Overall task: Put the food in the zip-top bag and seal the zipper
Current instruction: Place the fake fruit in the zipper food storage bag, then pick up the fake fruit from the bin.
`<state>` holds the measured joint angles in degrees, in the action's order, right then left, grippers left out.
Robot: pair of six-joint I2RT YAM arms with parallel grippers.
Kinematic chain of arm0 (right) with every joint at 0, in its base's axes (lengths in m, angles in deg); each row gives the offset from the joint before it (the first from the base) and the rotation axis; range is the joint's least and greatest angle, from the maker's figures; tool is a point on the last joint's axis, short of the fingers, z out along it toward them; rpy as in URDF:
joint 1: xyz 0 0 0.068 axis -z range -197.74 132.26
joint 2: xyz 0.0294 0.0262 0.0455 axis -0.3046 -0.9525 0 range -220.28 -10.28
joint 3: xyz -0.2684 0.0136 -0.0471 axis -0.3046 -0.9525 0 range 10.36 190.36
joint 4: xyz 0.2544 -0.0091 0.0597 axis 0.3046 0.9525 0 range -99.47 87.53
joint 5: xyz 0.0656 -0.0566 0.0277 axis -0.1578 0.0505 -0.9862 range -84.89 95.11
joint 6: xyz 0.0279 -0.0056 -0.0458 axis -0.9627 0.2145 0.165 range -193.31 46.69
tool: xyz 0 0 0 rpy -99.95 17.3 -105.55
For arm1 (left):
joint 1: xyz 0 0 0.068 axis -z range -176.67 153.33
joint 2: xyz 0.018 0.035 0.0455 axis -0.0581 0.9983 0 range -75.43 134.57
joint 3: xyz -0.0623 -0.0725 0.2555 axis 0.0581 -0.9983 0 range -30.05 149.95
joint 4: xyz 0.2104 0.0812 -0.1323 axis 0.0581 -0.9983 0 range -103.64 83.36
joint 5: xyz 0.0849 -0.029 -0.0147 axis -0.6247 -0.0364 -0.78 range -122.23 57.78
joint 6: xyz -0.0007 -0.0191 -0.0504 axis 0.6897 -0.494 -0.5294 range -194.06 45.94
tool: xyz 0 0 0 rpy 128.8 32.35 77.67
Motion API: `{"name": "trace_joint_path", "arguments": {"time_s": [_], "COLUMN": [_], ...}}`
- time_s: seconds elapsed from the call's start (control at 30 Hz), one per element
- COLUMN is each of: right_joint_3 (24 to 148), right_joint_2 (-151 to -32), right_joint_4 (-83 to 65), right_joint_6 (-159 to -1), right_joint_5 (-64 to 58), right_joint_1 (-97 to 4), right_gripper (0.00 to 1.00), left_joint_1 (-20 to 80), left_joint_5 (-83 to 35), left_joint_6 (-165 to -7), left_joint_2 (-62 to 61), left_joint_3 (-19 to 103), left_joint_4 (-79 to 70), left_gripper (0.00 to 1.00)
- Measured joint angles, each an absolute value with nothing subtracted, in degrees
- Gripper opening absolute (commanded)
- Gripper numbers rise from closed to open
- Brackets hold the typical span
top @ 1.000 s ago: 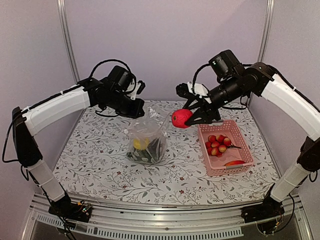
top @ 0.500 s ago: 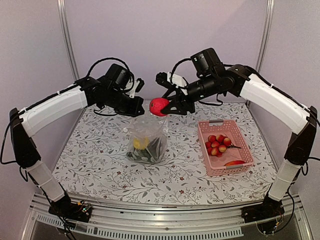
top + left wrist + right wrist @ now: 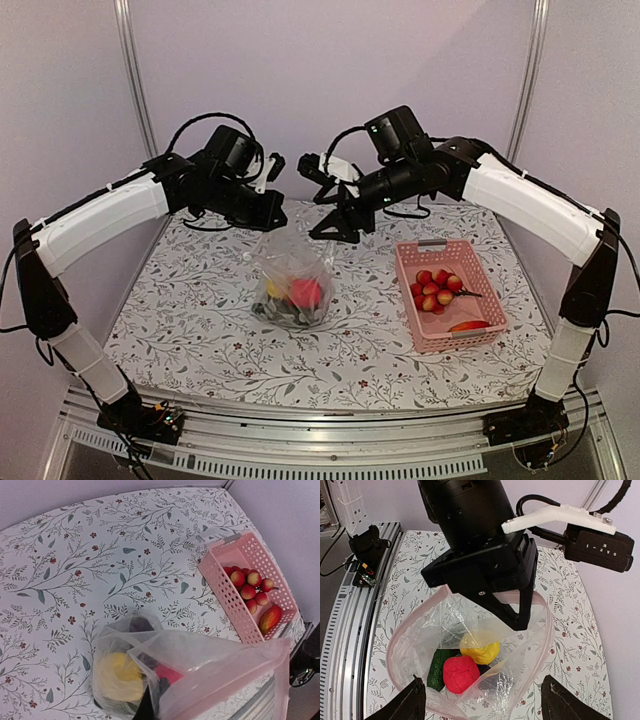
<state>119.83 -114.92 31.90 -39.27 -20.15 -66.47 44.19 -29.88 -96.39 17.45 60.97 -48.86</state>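
The zip-top bag [image 3: 293, 275] stands on the table with its mouth wide open. My left gripper [image 3: 265, 212] is shut on its upper rim and holds it up. The pinkish zipper [image 3: 548, 630] rings the mouth. Inside lie food pieces: a red one [image 3: 460, 674], a yellow one [image 3: 480, 649] and a dark green one [image 3: 436, 669]. My right gripper [image 3: 487, 702] hangs open just above the mouth, with nothing between its fingers [image 3: 412, 702]. In the top view it [image 3: 335, 226] is up and to the right of the bag. More food lies in the pink basket [image 3: 478, 283].
The pink basket [image 3: 220, 580] sits right of the bag and holds several red cherry tomatoes [image 3: 435, 288] and an orange-red piece [image 3: 468, 326]. The flowered table cover [image 3: 190, 320] lies under everything. The back wall and metal frame posts [image 3: 135, 90] close in the rear.
My right gripper carried the red piece left from between the bag and the basket to over the bag's mouth and opened. The red piece now lies inside the bag. The left gripper kept its hold.
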Motion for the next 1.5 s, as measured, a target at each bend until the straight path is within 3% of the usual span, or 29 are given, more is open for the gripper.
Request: {"name": "trace_joint_path", "arguments": {"time_s": [0.23, 0.47, 0.8, 1.23, 1.5], "right_joint_3": [119.74, 113.29, 104.85, 90.34, 79.22], "right_joint_2": [-112.98, -102.23, -96.0, -92.94, -92.91], "right_joint_4": [32.42, 33.1, 38.91, 49.71, 52.66], "right_joint_6": [-40.19, -40.38, -40.19, -25.65, -15.86], "right_joint_5": [-18.82, -14.9, -13.75, -12.37, -5.92], "right_joint_1": [-66.51, -64.91, -53.35, -43.06, -41.99], "right_gripper": [0.78, 0.77, 0.7, 0.48, 0.36], "left_joint_1": [44.19, 44.19, 44.19, 44.19, 44.19], "left_joint_5": [-29.92, -30.07, -30.12, -30.31, -30.27], "left_joint_6": [-96.37, -95.93, -95.28, -95.34, -95.6], "left_joint_2": [17.43, 17.43, 17.43, 17.43, 17.45], "left_joint_3": [60.93, 60.93, 60.91, 60.91, 60.91], "left_joint_4": [-48.42, -47.68, -46.72, -46.3, -46.3], "left_gripper": [0.0, 0.0, 0.0, 0.0, 0.0]}}
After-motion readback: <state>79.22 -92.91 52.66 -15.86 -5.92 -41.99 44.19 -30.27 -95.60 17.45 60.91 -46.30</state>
